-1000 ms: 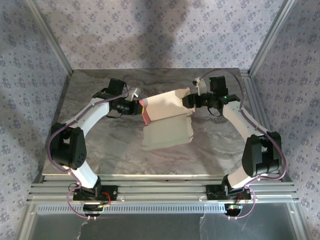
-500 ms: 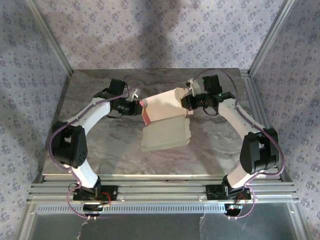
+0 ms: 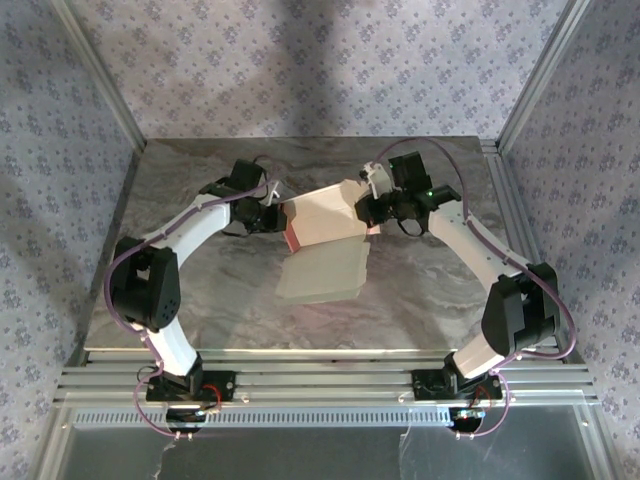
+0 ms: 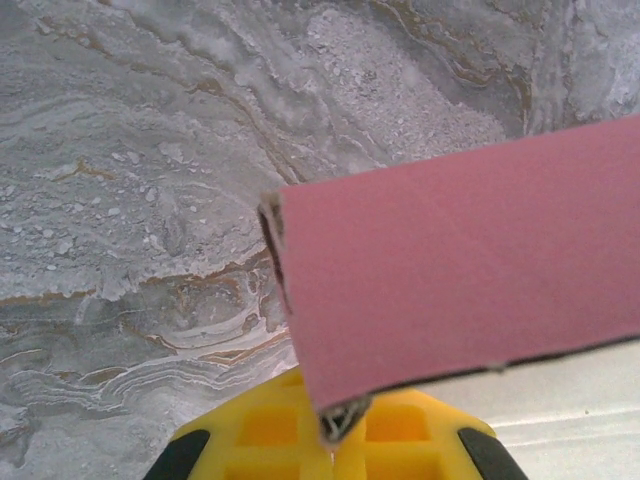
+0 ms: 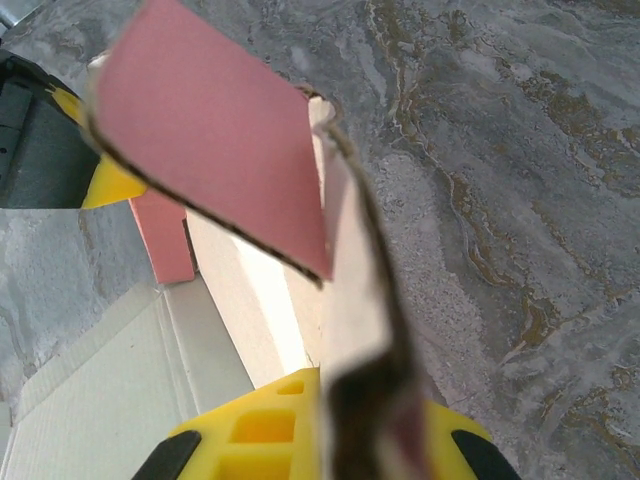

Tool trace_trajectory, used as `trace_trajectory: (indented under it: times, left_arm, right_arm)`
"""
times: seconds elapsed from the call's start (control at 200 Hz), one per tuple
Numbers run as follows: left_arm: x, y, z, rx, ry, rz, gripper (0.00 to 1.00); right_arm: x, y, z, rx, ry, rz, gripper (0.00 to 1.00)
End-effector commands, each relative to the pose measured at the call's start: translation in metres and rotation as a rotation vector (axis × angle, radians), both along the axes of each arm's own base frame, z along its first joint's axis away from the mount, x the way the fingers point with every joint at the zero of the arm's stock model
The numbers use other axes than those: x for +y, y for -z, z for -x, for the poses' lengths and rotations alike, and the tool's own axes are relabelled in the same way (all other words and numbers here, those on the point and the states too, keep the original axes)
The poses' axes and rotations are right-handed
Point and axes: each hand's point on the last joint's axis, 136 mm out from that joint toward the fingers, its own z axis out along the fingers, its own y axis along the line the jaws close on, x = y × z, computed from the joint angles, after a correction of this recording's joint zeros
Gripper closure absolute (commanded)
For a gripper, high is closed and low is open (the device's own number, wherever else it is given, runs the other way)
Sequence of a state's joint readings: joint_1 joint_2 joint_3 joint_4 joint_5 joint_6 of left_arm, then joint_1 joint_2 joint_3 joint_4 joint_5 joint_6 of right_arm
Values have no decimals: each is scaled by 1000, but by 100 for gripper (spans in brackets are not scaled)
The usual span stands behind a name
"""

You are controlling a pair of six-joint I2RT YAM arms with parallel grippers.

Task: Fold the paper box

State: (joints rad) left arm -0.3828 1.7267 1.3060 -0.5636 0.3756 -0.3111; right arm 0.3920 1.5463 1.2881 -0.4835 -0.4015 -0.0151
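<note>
Pincer L (image 3: 277, 216) & pincer R (image 3: 366, 208) clamped on paper box (image 3: 322, 218); top cam shows pale flap (image 3: 322, 272), L wrist pink side (image 4: 470, 260).

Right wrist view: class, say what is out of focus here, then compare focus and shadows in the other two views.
Right wrist: the paper box edge pinched in the right claw is a dark blur, the table sharper. Left wrist: the box's pink face is crisp, the left claw soft. Top external: even light, broad soft shadows on the back wall.
</note>
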Motion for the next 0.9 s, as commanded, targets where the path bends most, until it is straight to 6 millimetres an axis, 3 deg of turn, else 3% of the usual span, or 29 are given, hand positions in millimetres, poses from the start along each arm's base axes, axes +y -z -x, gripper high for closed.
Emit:
trace_trajectory:
  times: [0.0,0.185,0.425,0.894]
  left_arm:
    - [2,9,-7,-2,-61,10,99]
    - [-15,15,-7,2,-34,95,91]
    - [-23,31,-6,28,-36,122,81]
    - [-29,53,-6,42,-38,97,78]
  right_arm:
    - [5,-4,11,16,-11,-11,100]
    - [7,12,13,86,-22,-54,100]
    - [7,20,11,150,-27,-104,100]
    - [5,28,9,181,-23,-103,100]
